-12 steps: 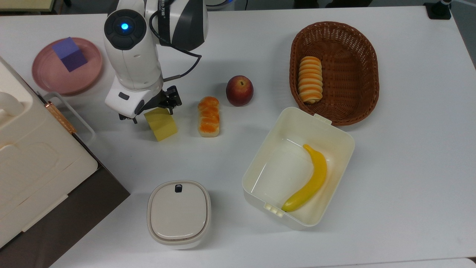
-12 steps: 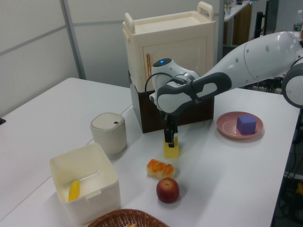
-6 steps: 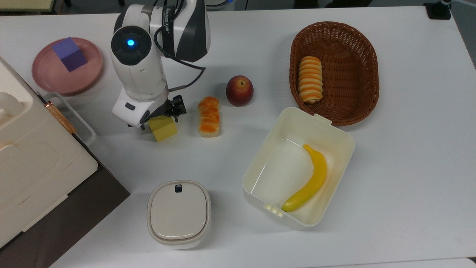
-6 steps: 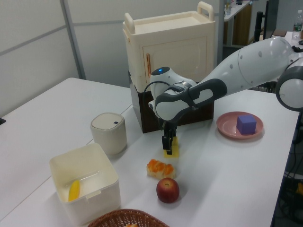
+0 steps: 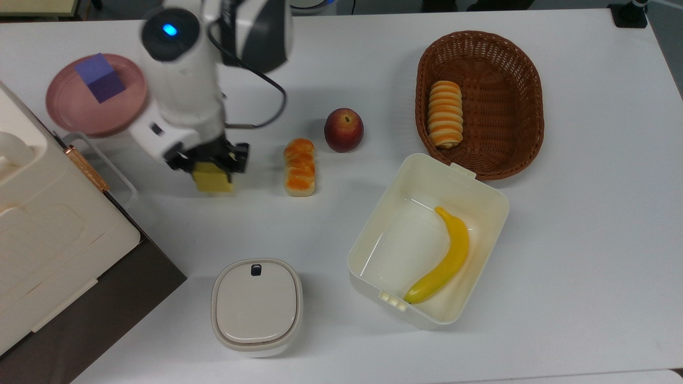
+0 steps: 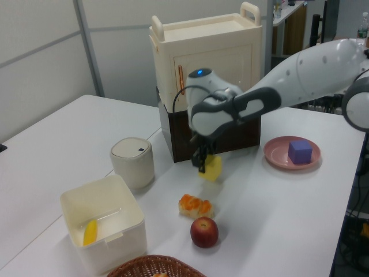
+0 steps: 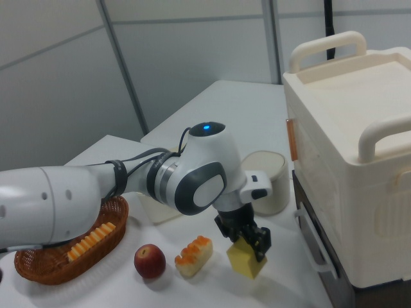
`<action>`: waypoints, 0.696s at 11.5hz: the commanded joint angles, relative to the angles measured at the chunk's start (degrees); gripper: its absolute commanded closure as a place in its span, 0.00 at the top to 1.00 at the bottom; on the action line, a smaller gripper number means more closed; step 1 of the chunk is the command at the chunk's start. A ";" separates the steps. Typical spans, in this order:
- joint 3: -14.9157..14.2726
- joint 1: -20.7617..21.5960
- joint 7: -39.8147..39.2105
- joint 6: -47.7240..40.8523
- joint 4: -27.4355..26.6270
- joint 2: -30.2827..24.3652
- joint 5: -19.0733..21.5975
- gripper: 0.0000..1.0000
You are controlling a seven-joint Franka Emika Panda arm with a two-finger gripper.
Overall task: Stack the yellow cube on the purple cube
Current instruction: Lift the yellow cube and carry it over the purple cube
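Yellow cube [image 5: 212,180] clamped in tool [image 5: 209,162], off table [image 5: 560,224].

Arm [image 6: 300,75] outstretched, gripper [image 5: 212,169] pointing down, fingers clamped

A white table [image 5: 587,240] is carrying a pink plate [image 5: 64,114] far left, bread [image 5: 299,166] and an apple [image 5: 343,129] mid-table — basket [image 5: 528,96] right, open box [image 5: 483,197] and lidded canister [image 5: 256,306] nearer.

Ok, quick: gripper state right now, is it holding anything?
Gripper: shut on the yellow cube, held clear of the table.
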 commanded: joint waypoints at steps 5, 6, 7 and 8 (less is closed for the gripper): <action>-0.23 -14.44 -22.39 -11.97 -2.82 -9.85 0.11 0.38; -0.23 -17.34 -27.22 -12.68 -3.86 -10.38 0.11 0.38; -0.23 -19.54 -31.80 -12.69 -5.44 -11.43 0.11 0.38; -0.23 -22.26 -36.37 -12.86 -5.98 -11.70 0.11 0.38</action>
